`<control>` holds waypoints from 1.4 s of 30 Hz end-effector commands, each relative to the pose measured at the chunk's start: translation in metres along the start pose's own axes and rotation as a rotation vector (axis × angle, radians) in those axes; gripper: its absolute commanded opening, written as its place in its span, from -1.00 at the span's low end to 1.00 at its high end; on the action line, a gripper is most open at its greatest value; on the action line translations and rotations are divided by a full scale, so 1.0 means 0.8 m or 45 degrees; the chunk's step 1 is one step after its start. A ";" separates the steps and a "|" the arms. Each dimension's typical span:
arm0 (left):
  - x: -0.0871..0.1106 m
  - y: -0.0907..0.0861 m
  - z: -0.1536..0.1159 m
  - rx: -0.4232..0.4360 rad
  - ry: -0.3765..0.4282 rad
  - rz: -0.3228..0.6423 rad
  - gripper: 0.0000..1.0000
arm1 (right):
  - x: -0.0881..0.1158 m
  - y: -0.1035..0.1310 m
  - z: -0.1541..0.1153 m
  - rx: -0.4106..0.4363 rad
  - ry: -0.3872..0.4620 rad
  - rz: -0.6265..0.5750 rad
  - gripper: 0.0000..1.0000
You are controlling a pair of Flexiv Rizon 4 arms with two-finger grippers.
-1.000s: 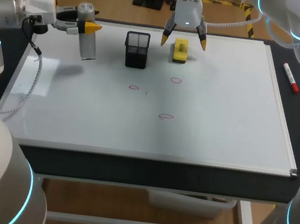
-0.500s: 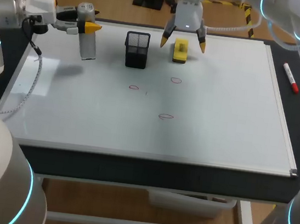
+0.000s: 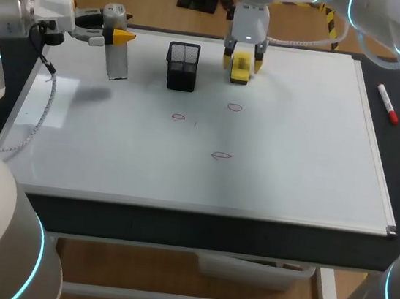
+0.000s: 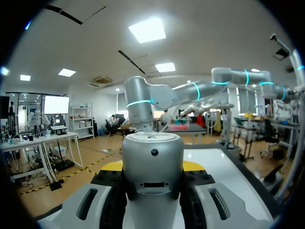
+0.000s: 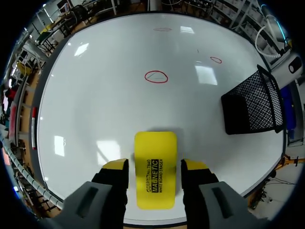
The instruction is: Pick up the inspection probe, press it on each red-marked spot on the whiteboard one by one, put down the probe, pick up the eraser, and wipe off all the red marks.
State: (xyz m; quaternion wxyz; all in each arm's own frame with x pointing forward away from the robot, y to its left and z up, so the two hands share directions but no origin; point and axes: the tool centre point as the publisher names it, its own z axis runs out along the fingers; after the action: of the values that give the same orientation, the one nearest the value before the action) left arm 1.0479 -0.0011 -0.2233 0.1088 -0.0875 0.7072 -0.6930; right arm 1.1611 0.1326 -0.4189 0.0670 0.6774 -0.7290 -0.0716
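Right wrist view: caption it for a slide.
Right gripper straddling the yellow eraser on the whiteboard, red marks ahead.

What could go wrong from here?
The right gripper straddles the yellow block eraser, not quite touching it; an uneven close might twist it. The black mesh pen holder stands close beside; wiping toward the red oval mark before it might knock it. The left gripper holds the silver cylindrical probe above the whiteboard; a slip would drop it.
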 end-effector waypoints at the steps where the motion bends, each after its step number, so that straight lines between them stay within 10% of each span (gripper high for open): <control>1: 0.001 -0.001 0.000 0.000 -0.002 0.001 -1.00 | -0.001 -0.013 0.003 -0.199 0.000 0.004 -1.00; 24: 0.001 -0.001 0.000 0.000 -0.002 0.001 -1.00 | 0.054 0.026 -0.046 -0.008 0.071 0.206 -1.00; 42: 0.001 -0.001 0.000 0.000 -0.002 0.001 -1.00 | 0.137 0.072 -0.050 0.160 0.113 0.696 -1.00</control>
State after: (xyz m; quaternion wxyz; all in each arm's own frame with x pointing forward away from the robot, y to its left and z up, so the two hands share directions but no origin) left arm 1.0478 -0.0011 -0.2232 0.1088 -0.0875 0.7073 -0.6930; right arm 1.1322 0.0398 -0.3828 0.1463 0.4524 -0.8764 -0.0767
